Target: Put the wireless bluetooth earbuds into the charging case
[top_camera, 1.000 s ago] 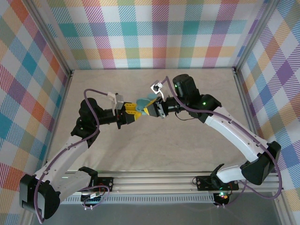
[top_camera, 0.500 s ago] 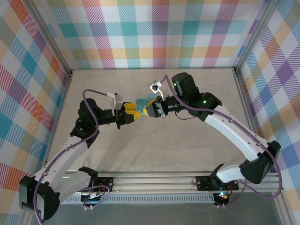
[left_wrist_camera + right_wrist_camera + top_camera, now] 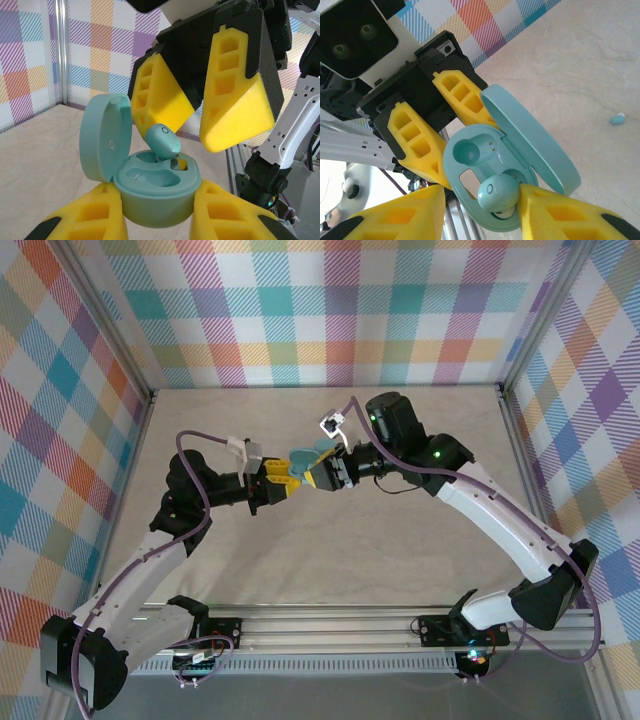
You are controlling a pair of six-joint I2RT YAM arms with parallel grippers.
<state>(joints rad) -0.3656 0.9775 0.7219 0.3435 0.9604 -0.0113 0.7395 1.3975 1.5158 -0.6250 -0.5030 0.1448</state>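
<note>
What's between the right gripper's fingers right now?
One earbud, sitting partly in a socket of the open charging case, as the right wrist view shows.

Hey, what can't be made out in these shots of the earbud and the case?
Right wrist: whether the earbud is fully seated; its underside is hidden inside the charging case.
Left wrist: the sides of the case's base, covered by the left end effector.
Right wrist: pale speck on the table, too small to identify.
Top external: case contents, too small.
</note>
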